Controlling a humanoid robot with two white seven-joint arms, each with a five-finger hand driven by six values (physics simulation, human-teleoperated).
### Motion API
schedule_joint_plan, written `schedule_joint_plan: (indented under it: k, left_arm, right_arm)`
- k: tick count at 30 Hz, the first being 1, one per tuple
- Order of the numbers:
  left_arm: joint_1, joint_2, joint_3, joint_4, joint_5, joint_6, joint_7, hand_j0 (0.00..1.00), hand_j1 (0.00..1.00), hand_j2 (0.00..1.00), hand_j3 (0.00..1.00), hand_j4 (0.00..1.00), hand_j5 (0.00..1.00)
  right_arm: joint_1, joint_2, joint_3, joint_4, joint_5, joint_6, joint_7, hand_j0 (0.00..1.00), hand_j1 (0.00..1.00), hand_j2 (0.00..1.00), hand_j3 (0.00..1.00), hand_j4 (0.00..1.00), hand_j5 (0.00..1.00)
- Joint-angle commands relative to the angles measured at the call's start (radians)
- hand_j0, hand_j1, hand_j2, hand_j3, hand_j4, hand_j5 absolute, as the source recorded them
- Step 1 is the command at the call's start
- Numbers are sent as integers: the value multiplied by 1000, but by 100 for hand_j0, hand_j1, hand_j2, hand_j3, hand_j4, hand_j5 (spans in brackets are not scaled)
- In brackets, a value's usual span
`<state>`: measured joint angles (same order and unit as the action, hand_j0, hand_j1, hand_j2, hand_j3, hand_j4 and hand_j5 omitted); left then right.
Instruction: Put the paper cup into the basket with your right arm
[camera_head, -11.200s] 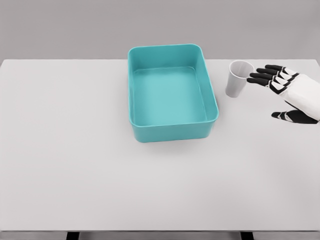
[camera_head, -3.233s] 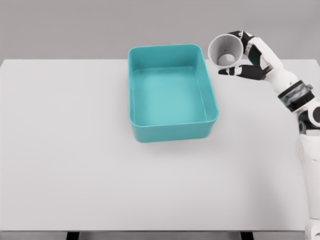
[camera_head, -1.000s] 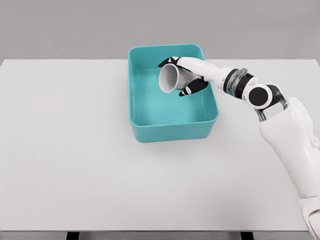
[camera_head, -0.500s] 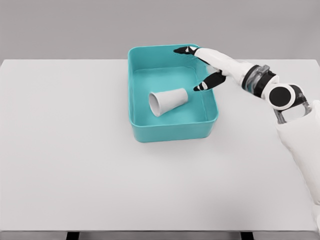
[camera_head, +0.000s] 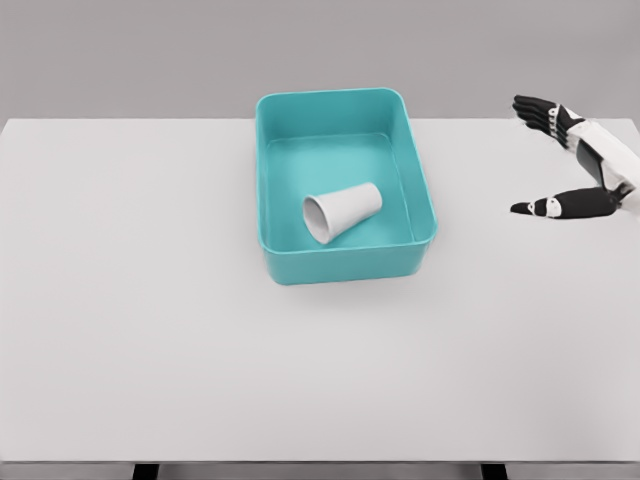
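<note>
Cup's done imo: paper cup (camera_head: 342, 212) lies tipped inside the teal basket (camera_head: 270, 180), right hand (camera_head: 572, 160) at far right, fingers spread, empty, so just park it clear.

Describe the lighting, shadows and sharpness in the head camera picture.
Head view: even, diffuse simulator light with no glare; the white paper cup lying on its side in the teal plastic basket casts only a faint shadow. The basket leaves a soft shadow on the white table. The whole picture is slightly soft, and the open right hand is cut by the picture's edge.
</note>
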<state>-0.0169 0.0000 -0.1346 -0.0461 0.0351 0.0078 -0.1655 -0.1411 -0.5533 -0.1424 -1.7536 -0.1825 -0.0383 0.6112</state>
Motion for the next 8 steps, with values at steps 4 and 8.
schedule_joint_plan:
  k: [4,8]
  left_arm:
    - [0,0,0,0,0,0,0,100,100,100,100,100,100]
    - [0,0,0,0,0,0,0,100,100,100,100,100,100]
  right_arm:
    - [8,-2,-23,-10,-28,-12,0,100,100,100,100,100,100]
    - [14,-2,-20,-9,-25,-12,0,100,100,100,100,100,100]
